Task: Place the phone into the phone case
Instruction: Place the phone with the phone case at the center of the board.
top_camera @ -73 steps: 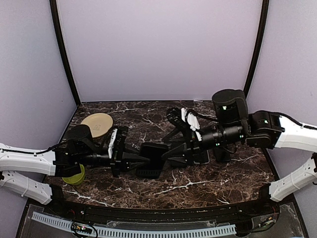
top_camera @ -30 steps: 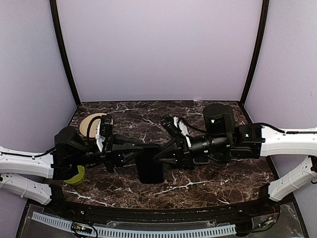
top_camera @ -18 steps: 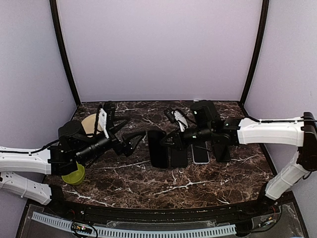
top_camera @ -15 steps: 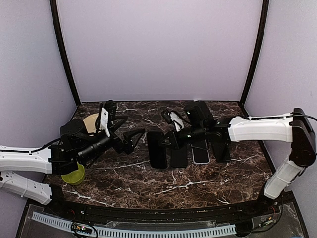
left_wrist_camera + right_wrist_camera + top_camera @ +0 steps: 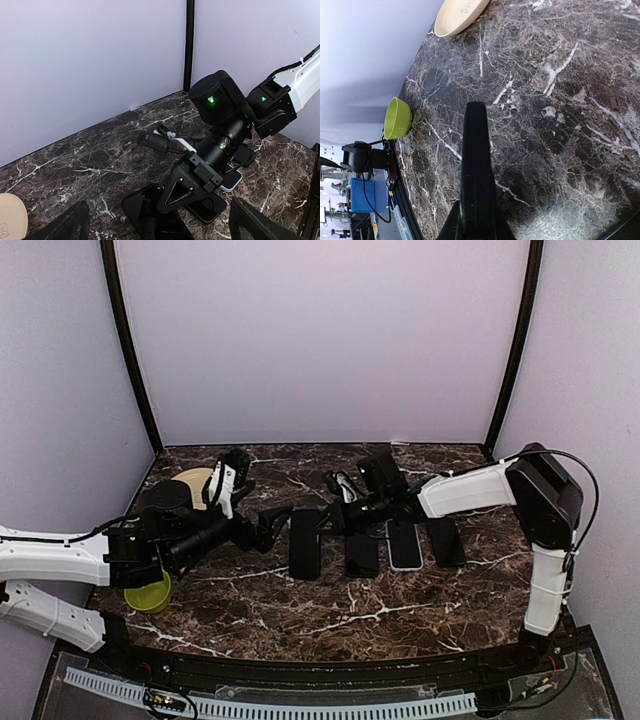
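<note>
Surveying dark veined marble table under lilac walls, working from near edge outward; recording green bowl nearest, at left, tucked against left arm; finding left gripper next, hovering high and pointing rightward, fingers spread wide at both lower corners of wrist view, gripping nothing; logging four flat slabs lying in a row across mid-table, all with long axes running near-to-far; taking leftmost black slab for the phone case, possibly with phone already seated, though failing to confirm either from these views; noting second black slab, white-rimmed slab and fourth black slab to its right, any of these possibly being a phone; placing leftmost black slab squarely between both pincers, lying just right of left gripper and just left of, slightly nearer than, right gripper; rating right gripper as closer, tip reaching toward slab's far right edge, contact not being determinable; reading right fingers as pressed together, showing no gap and nothing between; judging any coming grasp as needing approach across short axis, from either long side; spotting tan plate farthest, back left.
</note>
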`<action>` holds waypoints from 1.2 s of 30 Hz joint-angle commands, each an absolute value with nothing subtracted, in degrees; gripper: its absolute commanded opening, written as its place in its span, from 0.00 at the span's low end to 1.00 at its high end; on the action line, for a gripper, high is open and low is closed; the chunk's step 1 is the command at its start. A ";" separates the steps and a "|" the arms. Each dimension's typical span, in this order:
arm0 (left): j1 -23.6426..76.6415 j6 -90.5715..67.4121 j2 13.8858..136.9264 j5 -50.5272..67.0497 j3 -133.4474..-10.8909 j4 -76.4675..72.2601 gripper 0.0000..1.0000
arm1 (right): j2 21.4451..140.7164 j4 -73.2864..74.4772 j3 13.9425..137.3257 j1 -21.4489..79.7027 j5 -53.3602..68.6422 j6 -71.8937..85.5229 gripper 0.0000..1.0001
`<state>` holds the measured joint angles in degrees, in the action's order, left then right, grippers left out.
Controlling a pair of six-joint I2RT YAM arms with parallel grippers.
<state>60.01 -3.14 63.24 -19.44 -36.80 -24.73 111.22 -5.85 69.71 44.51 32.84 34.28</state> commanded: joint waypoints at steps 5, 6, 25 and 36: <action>60.03 -1.87 63.82 -20.89 -39.22 -22.50 0.99 | 116.73 -11.51 72.26 42.11 35.47 38.99 0.14; 60.03 -1.86 63.90 -21.09 -39.38 -22.17 0.99 | 117.25 -9.60 72.86 41.90 34.26 38.05 0.16; 60.03 -1.24 65.72 -22.10 -41.01 -19.20 0.99 | 118.09 1.26 75.68 41.75 22.16 34.29 0.37; 60.03 1.24 67.12 -25.26 -40.50 -20.42 0.99 | 110.48 15.15 86.12 41.74 15.29 17.78 0.78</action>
